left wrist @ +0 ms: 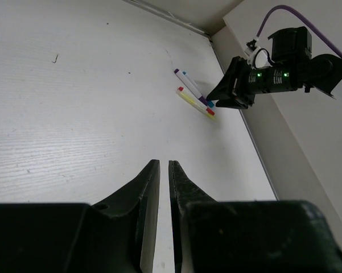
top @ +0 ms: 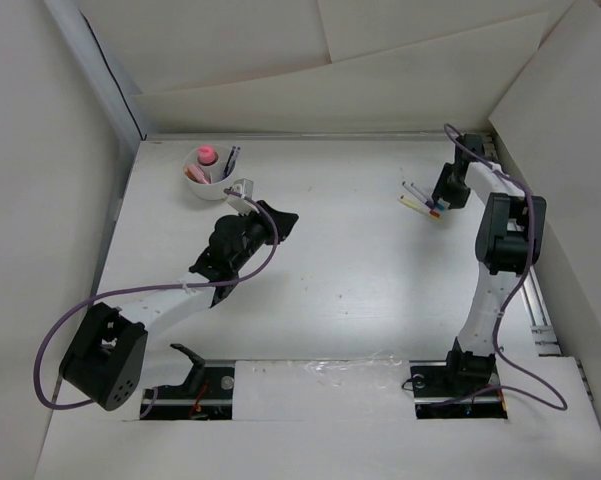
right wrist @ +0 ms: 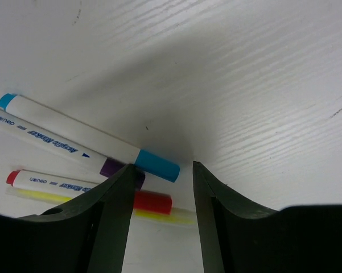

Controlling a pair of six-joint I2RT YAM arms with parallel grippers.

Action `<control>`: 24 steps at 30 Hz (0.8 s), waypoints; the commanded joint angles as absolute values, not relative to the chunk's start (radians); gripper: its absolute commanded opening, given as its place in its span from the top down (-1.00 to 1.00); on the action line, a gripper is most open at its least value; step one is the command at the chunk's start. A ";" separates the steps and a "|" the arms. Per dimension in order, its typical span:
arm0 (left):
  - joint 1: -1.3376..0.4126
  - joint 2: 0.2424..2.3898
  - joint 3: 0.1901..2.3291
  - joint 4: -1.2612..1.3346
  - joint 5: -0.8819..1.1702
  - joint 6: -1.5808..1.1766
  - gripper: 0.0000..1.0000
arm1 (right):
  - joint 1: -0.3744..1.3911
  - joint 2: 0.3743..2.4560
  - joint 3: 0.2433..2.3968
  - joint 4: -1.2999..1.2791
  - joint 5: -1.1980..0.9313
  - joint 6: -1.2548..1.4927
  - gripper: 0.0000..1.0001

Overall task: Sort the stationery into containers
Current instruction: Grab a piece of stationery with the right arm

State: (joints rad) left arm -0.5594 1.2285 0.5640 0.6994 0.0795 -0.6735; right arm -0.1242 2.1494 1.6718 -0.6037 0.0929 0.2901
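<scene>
A low white divided cup (top: 202, 186) stands at the far left and holds a tube with a round pink cap (top: 208, 154), a thin pen (top: 232, 160) and pink pieces. My left gripper (top: 284, 219) is shut and empty, right of the cup (left wrist: 163, 163). Several markers (top: 420, 201) lie at the far right. In the right wrist view they are a blue-capped marker (right wrist: 85, 143), a purple cap (right wrist: 110, 168), a red-capped marker (right wrist: 150, 202) and a yellow one (right wrist: 42, 196). My right gripper (right wrist: 162, 166) is open, low over their cap ends, holding nothing (top: 438, 204).
White walls enclose the table, close behind the cup and right of the markers. A rail (top: 536, 310) runs along the right edge. The right gripper (left wrist: 234, 91) and the markers (left wrist: 193, 96) also show in the left wrist view.
</scene>
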 commanded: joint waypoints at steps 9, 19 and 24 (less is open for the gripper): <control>-0.558 1.193 0.560 0.739 0.098 -0.660 0.82 | -0.058 2.264 1.858 -0.755 0.126 0.210 -0.05; -0.558 1.193 0.560 0.739 0.098 -0.660 0.82 | -0.028 2.246 1.830 -0.763 0.152 0.201 0.50; -0.558 1.193 0.560 0.739 0.098 -0.660 0.82 | -0.017 2.212 1.802 -0.762 0.222 0.201 -0.04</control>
